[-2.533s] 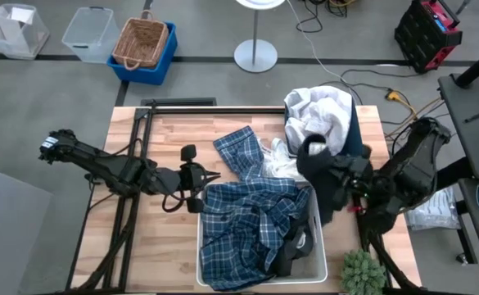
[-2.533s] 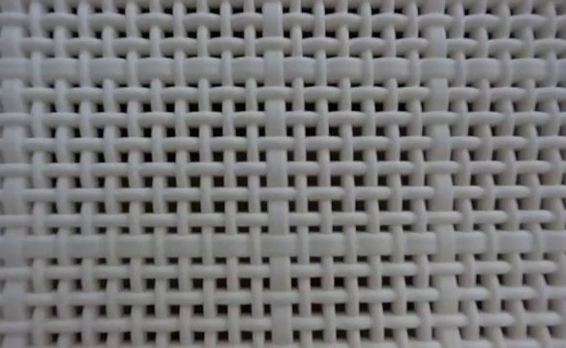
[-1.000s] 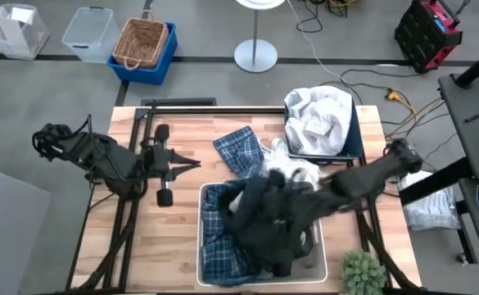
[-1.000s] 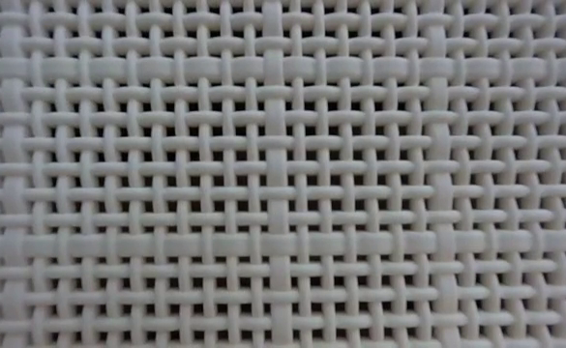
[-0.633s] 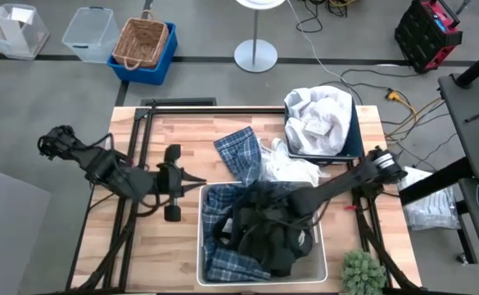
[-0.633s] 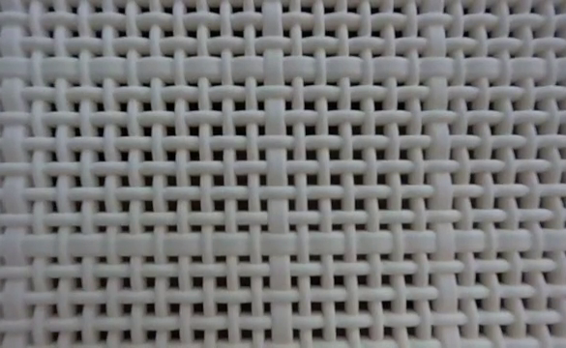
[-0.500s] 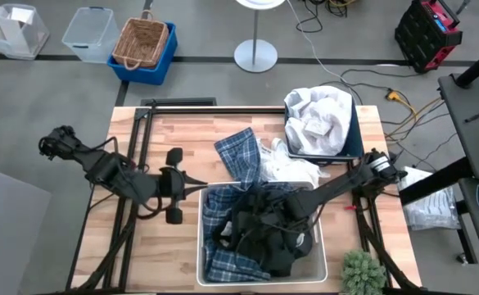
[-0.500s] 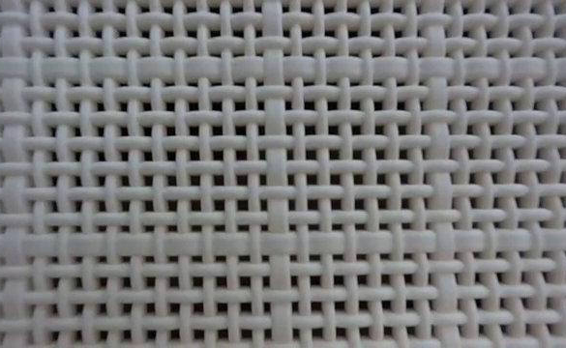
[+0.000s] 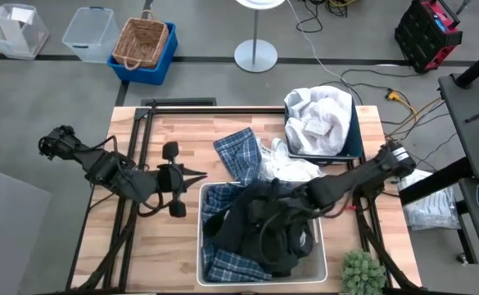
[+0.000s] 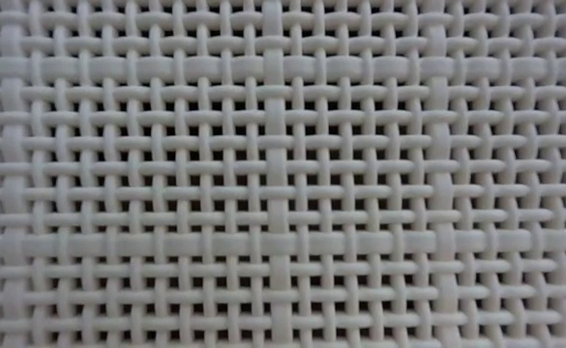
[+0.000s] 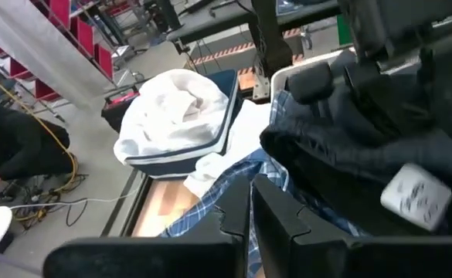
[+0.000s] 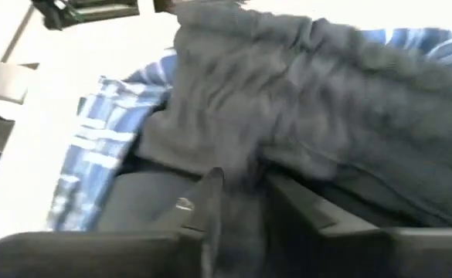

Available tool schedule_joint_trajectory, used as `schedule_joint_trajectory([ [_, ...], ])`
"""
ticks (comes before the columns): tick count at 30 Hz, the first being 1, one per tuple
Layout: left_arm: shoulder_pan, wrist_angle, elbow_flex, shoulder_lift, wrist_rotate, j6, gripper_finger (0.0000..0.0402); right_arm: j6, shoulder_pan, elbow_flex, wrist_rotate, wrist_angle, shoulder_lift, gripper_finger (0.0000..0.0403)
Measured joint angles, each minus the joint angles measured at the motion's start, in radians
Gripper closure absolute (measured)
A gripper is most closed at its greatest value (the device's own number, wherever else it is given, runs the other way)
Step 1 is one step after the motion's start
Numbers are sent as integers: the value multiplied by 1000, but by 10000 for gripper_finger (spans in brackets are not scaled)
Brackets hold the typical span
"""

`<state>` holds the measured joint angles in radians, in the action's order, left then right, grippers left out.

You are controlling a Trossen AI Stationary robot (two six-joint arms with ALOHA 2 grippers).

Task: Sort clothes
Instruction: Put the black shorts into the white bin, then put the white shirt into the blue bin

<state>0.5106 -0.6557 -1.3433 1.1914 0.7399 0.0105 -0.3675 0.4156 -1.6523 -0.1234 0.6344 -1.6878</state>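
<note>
My right gripper reaches from the table's right over the white bin and is opening on a dark grey garment. The garment lies bunched on blue-and-white plaid clothes in that bin, and it also shows in the left wrist view. My left gripper is shut and empty, level above the table, just left of the bin's far left corner. Another plaid garment and a white one lie on the table behind the bin. White clothes fill the navy bin. My right gripper has a bunched fold of the dark grey garment between its two fingers, slanting down from the table's right. The rest of the garment is slack and rests on the plaid clothes in the white bin. The garment hides the fingers in the high view.
The white bin's woven wall fills the whole low view. A small green plant stands at the near right corner. Bare table lies left of the white bin. A person crouches on the floor beyond the table.
My right gripper has carried the dark grey garment down into the white bin and then risen a little. The garment has gone from hanging to bunched on the plaid clothes. My left gripper has risen.
</note>
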Motion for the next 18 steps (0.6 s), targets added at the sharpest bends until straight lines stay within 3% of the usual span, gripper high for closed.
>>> schedule_joint_trajectory([
  [8, -5, -5, 12, -1, 8, 39, 401, -6, 14, -36, -15, 110, 107, 217],
  [14, -46, -21, 70, -18, -34, 94, 401, 161, 19, 7, -277, 191, 232, 196],
  [18, -162, 30, 154, -55, -150, 118, 401, 262, 0, 86, -350, 165, 350, 199],
])
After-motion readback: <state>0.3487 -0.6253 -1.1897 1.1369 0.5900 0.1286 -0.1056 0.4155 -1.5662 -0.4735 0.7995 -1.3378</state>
